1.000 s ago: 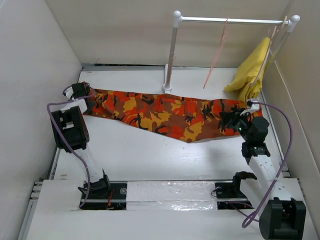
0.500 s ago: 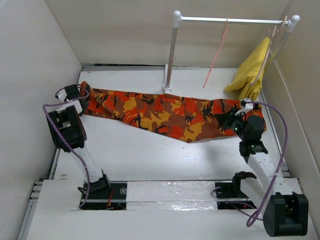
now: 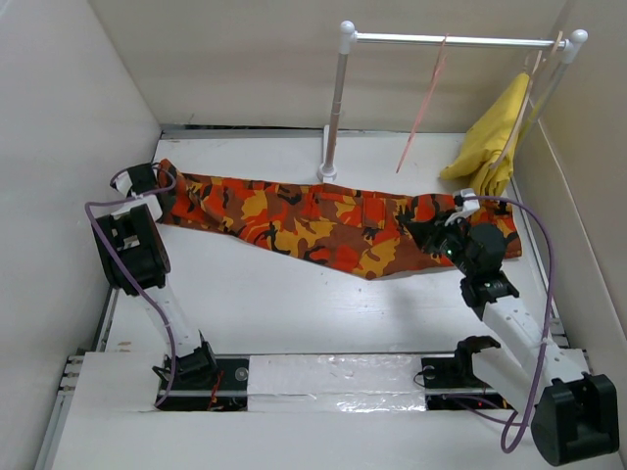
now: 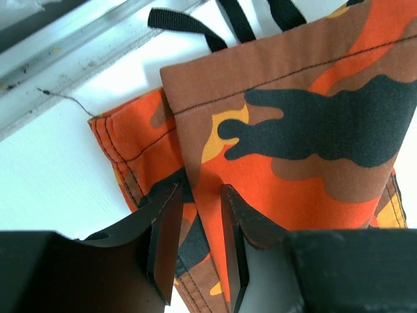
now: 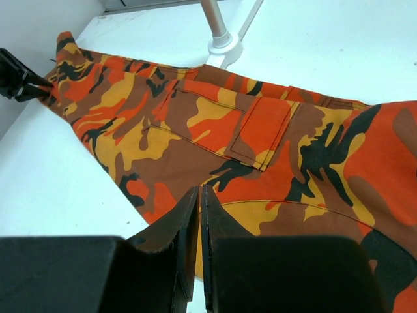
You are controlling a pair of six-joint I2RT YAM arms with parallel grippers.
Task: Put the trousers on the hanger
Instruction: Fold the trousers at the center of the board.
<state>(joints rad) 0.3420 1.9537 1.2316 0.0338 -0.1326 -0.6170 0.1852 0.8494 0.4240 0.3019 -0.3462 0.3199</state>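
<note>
The camouflage trousers (image 3: 323, 220) lie flat across the table, cuffs at the left and waist at the right. My left gripper (image 3: 157, 181) is at the cuff end. In the left wrist view its jaws (image 4: 199, 192) are part open over the cuff fabric (image 4: 293, 117). My right gripper (image 3: 431, 235) is over the waist end. In the right wrist view it (image 5: 199, 189) is shut and empty well above the trousers (image 5: 215, 124), near a back pocket. The pink wire hanger (image 3: 426, 103) hangs from the rail, apart from both grippers.
A white rail (image 3: 451, 40) on a post with a round foot (image 3: 327, 174) stands at the back. A yellow garment (image 3: 495, 132) on a beige hanger hangs at its right end. White walls close in left, right and behind.
My left gripper moved slightly to the left at the cuff end, and is still moving. My right gripper moved left over the waist end, staying shut.
</note>
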